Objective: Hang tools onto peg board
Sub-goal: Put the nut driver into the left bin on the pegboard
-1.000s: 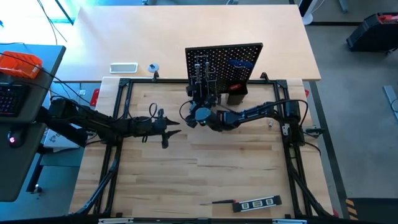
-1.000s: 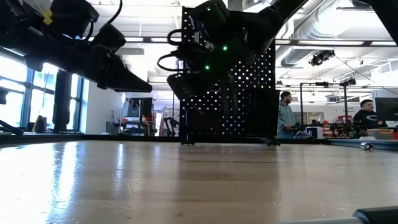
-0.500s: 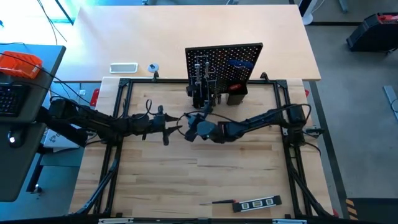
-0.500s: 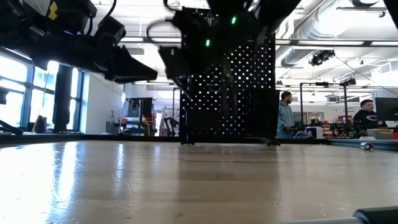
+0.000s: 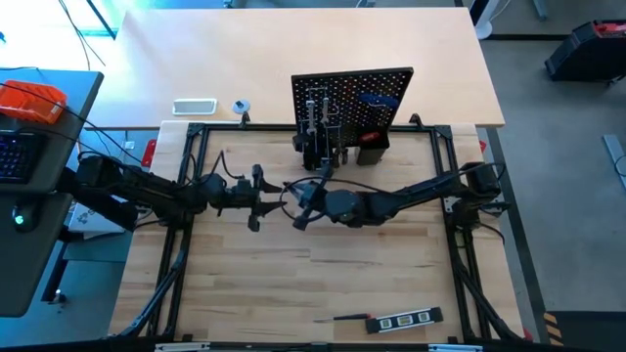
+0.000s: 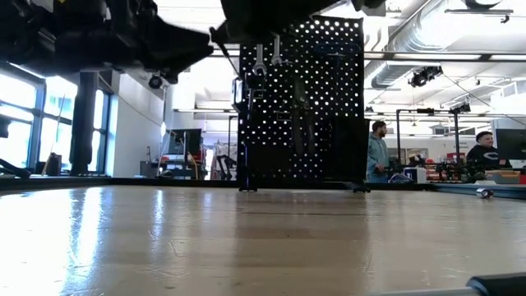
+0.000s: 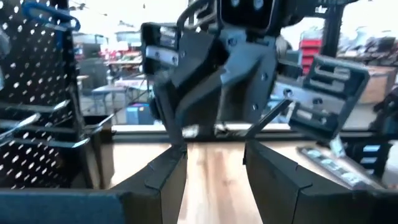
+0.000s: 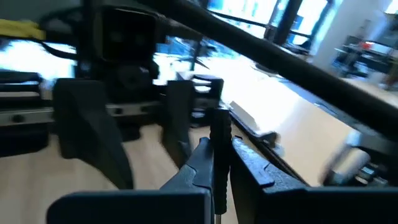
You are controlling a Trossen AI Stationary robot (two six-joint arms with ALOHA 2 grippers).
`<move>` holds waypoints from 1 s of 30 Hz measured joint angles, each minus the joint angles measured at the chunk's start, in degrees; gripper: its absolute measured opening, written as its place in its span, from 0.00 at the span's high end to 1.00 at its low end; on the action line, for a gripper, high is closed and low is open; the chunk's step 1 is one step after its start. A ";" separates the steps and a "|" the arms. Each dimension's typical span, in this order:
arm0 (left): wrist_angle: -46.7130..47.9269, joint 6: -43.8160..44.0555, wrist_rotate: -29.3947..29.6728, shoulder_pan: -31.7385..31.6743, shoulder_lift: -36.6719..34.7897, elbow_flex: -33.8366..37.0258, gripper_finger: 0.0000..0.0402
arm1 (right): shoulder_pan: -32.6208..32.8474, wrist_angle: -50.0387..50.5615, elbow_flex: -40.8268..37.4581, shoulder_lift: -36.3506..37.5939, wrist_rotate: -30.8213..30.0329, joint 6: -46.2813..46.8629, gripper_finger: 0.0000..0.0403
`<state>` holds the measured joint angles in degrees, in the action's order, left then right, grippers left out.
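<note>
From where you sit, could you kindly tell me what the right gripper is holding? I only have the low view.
Observer: The right gripper is shut on a slim dark-handled tool.
Operator: And the left one?
Observer: The left gripper is open and empty, facing the right one in front of the peg board.
Operator: Any tools lying on the table?
Observer: A level lies at the near edge.

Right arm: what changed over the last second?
The right gripper pulled back from the peg board to mid-table, facing the left gripper, which edged toward it. Right fingers are shut on a thin dark tool; the left ones are open. Board, hung tools and the level at the near edge stayed put.
</note>
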<state>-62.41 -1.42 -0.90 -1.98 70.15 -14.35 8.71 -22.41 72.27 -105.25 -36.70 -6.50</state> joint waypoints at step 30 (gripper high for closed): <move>2.63 0.71 -2.22 -1.07 0.02 -3.83 0.82 | 0.07 -5.13 0.00 0.02 7.72 -0.48 0.95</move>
<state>-59.78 -0.71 -3.11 -3.05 70.17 -18.17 8.78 -27.54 72.27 -105.23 -28.98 -6.98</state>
